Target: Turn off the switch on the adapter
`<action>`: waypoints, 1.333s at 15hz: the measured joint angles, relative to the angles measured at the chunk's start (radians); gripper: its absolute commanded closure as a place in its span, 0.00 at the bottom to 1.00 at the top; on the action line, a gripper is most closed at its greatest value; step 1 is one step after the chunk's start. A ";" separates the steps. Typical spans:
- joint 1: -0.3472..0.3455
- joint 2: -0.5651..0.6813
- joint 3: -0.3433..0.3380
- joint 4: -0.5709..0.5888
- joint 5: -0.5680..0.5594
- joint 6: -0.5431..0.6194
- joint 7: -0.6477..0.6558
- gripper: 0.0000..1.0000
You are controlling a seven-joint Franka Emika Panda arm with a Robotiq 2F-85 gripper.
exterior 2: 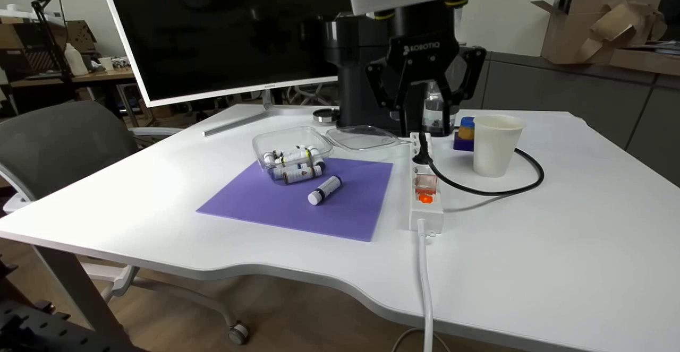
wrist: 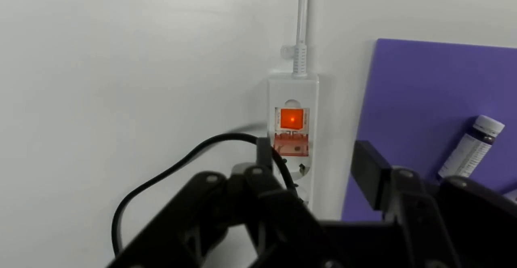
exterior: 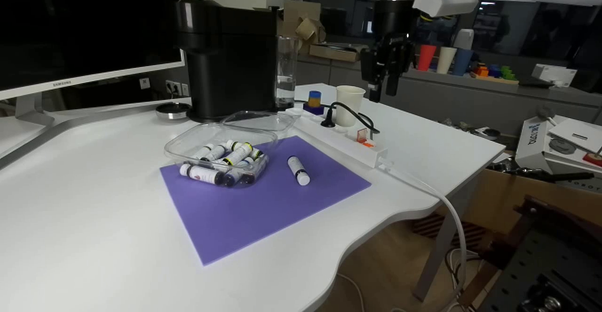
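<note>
- With end effector (exterior 2: pixel 425 125) released and empty, likely to straddle, not press, unless closed.
- Might snag black cord (wrist: pixel 222 137) if lowered straight down.
- Could hit the raised cover (wrist: pixel 291 144) beside the orange switch (wrist: pixel 291 119) on the adapter (wrist: pixel 293 88) if misaligned.

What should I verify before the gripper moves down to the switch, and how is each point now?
1. Switch in sight: ok, orange and apparently lit in the wrist view.
2. Red cover lifted off the switch: ok.
3. Gripper holding nothing: ok, jaws apart.
4. Gripper shut for a narrow press, probably better: not ok, open.
5. Black cable clear of the path down: cannot tell; the gripper partly hides it in the wrist view.
</note>
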 measured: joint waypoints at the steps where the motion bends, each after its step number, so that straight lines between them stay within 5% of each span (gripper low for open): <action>1: -0.005 0.024 0.001 0.018 0.006 0.000 -0.029 0.81; 5: -0.025 0.114 0.014 0.091 0.006 -0.006 -0.115 1.00; 20: -0.052 0.318 0.061 0.194 0.004 -0.016 -0.179 1.00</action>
